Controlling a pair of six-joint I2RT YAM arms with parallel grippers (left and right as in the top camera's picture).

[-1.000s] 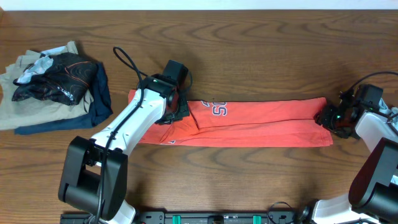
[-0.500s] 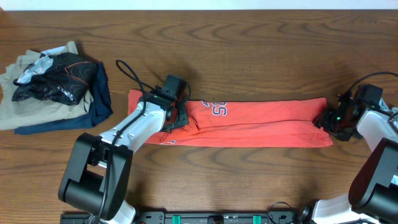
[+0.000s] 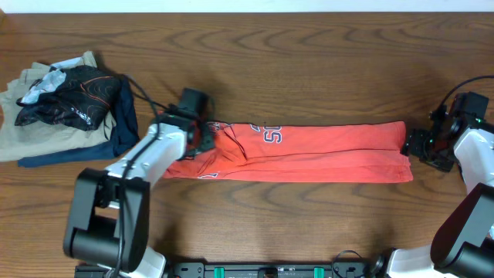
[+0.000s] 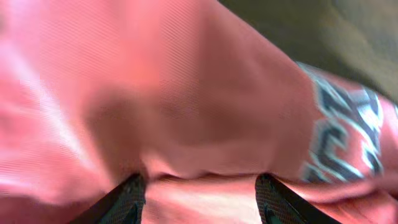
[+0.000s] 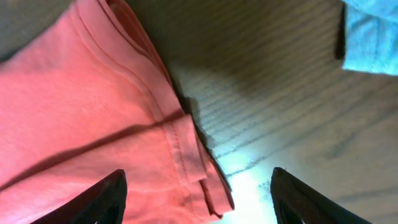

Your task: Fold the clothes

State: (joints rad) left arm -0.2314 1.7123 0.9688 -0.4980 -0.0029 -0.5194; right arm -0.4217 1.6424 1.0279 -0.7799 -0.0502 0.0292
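The coral-red T-shirt (image 3: 332, 150) lies folded into a long narrow strip across the table, its white lettering (image 3: 272, 136) facing up near the left end. My left gripper (image 3: 205, 139) hovers low over that left end. In the left wrist view its fingers (image 4: 127, 200) stand apart over loose red fabric (image 4: 186, 93), open, gripping nothing. My right gripper (image 3: 411, 147) is at the strip's right end. In the right wrist view it (image 5: 199, 199) is wide open above the layered hem corner (image 5: 186, 155), partly over bare wood.
A pile of other garments sits at the far left: a black one with thin red lines (image 3: 73, 100) on beige (image 3: 31, 135) and navy (image 3: 120, 127) pieces. A light blue object (image 5: 370, 31) shows at the upper right of the right wrist view.
My left gripper has opened, letting go of the fabric, and slid left along the shirt's end. My right gripper has opened wider and backed slightly right off the hem.
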